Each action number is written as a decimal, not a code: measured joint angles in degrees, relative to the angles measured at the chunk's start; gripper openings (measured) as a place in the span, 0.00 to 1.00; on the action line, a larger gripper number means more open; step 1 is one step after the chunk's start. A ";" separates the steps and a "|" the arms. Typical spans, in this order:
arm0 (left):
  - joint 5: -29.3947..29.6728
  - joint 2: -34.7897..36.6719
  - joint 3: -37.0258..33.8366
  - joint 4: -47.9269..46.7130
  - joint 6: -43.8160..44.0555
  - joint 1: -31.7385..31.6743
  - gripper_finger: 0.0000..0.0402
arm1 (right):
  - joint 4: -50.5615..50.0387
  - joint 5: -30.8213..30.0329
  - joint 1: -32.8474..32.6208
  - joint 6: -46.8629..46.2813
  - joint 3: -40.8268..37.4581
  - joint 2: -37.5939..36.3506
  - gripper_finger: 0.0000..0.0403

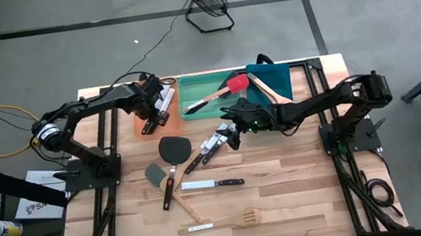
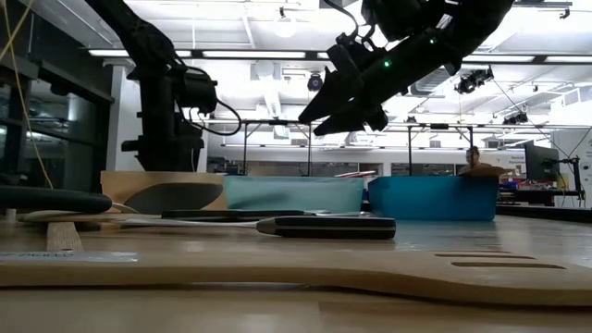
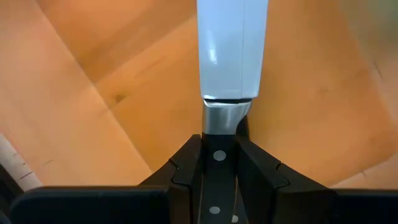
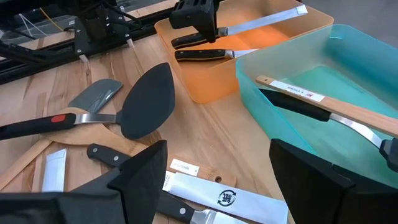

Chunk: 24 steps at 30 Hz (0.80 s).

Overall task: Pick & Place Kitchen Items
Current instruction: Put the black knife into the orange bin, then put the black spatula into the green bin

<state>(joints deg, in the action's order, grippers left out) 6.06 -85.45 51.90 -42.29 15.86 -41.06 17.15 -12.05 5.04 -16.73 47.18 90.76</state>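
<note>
High view first: your left gripper [image 1: 160,102] sits over the orange tray [image 1: 147,125] at the table's back, clamped on a knife [image 1: 164,100]. Your right gripper [image 1: 231,129] hangs above another knife [image 1: 211,145] near the table's middle, just in front of the green tray [image 1: 195,95], where a red spatula [image 1: 222,91] already lies. A black spatula [image 1: 174,153], a third knife [image 1: 213,184] and a wooden slotted turner [image 1: 219,223] wait nearer the front.

Low view: the right gripper [image 2: 335,104] is well clear of the tabletop, so nothing is taken yet.

Left wrist view: the fingers [image 3: 186,168] pinch the knife's black riveted handle right behind the bolster, blade [image 3: 231,46] pointing into the tray. That is the place to hold: stiff, and probably less slippery than the steel.

Right wrist view: the fingers [image 4: 140,177] stand wide apart, with the sleeved blade [image 4: 221,198] just below. Judging by its build, the knife is rigid and blade-heavy; I'd take it on the handle close to the blade, since the flat lies low against the wood and would likely slide.
</note>
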 joint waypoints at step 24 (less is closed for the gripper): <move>-2.90 0.00 0.30 0.02 -0.61 0.20 0.38 | -0.68 0.15 0.00 -1.50 0.00 0.00 0.68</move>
<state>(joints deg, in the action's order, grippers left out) 3.16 -85.45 52.19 -42.27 15.25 -40.86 16.47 -11.90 5.04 -18.23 47.18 90.76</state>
